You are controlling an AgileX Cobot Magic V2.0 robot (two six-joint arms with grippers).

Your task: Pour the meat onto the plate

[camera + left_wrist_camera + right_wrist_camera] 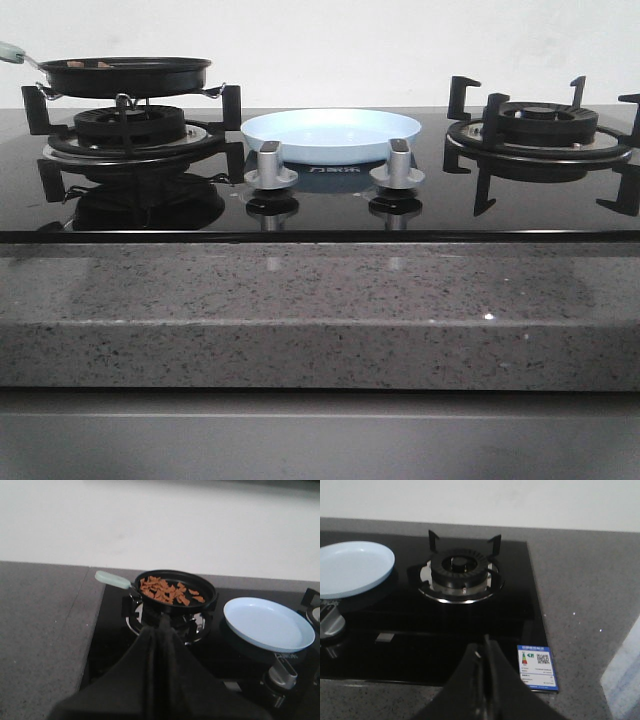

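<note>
front view: the plate (331, 135) sits bare between the burners, frying pan (125, 75) on the left one; left wrist view: the meat (167, 590) lies in the pan, left gripper (159, 630) pressed closed, empty; right wrist view: right gripper (484, 656) likewise closed; pouring not begun.

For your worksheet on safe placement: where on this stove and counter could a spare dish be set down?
Free: grey counter left of the frying pan, counter strip before the knobs, counter beyond the right burner. Crowded: pan with meat, plate between the burners.
</note>
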